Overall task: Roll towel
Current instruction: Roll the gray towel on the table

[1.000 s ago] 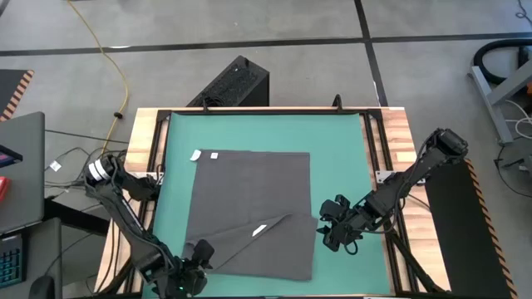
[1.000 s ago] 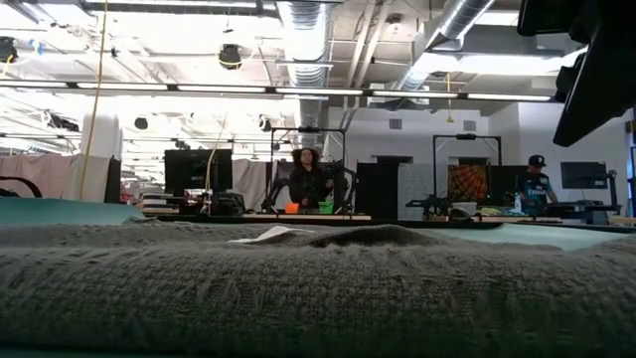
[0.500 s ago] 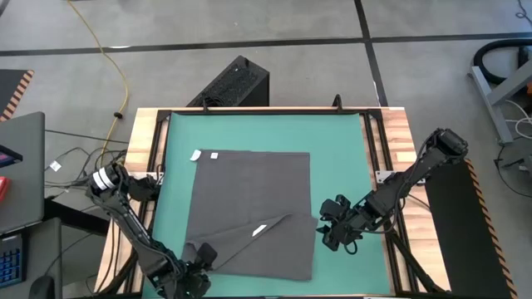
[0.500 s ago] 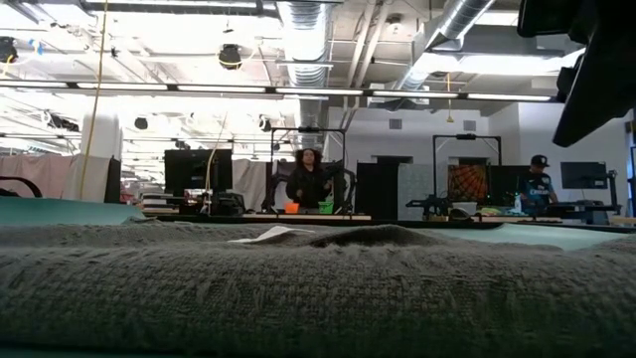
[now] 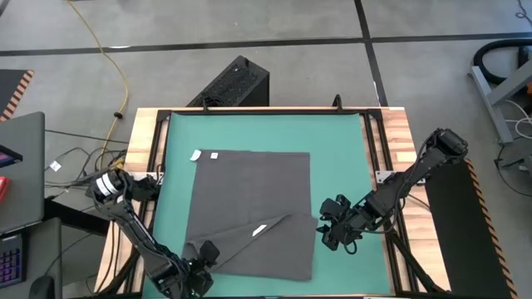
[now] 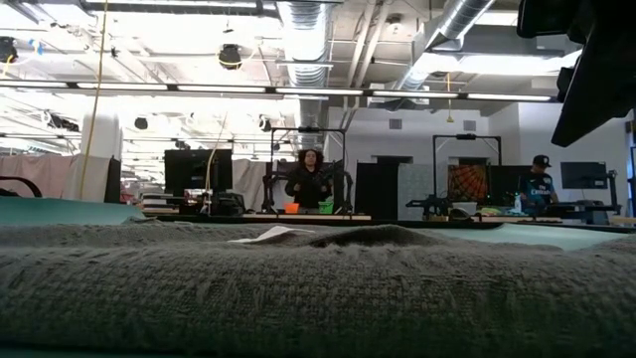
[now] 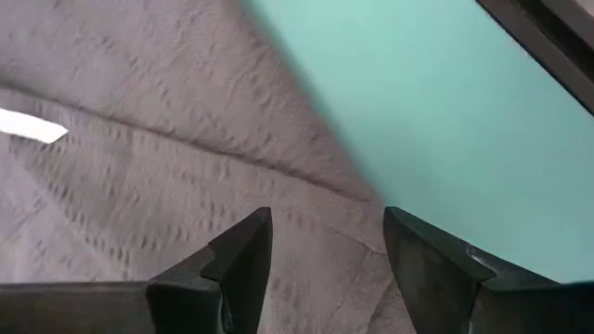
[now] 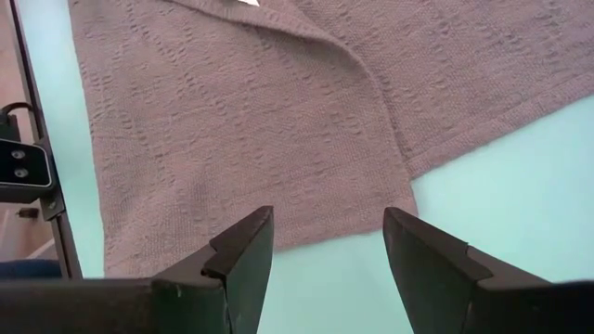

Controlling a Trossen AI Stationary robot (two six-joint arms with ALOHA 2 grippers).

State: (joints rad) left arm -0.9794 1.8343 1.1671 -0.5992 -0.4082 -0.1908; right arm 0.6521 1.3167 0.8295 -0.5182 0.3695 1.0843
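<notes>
The dark grey towel (image 5: 253,208) lies flat on the green mat (image 5: 341,149). A triangular flap at its near left is folded over onto it, with a white tag (image 5: 259,229) showing on the flap. My left gripper (image 5: 202,256) stands open low over the towel's near left corner, its fingers on either side of the folded edge (image 7: 325,199). Whether they touch the cloth does not show. My right gripper (image 5: 327,226) hangs open just off the towel's right edge, above the near right corner (image 8: 404,176). In the low view the towel (image 6: 318,288) fills the foreground.
The mat lies in a wooden table frame (image 5: 399,141) with bare green around the towel on the far, left and right sides. A black box (image 5: 233,83) stands on the floor beyond the far edge. A laptop (image 5: 21,166) lies off to the left. People (image 6: 310,179) are far behind.
My left gripper has sunk toward the towel's near left corner, staying open. The towel and my right gripper have kept still.
</notes>
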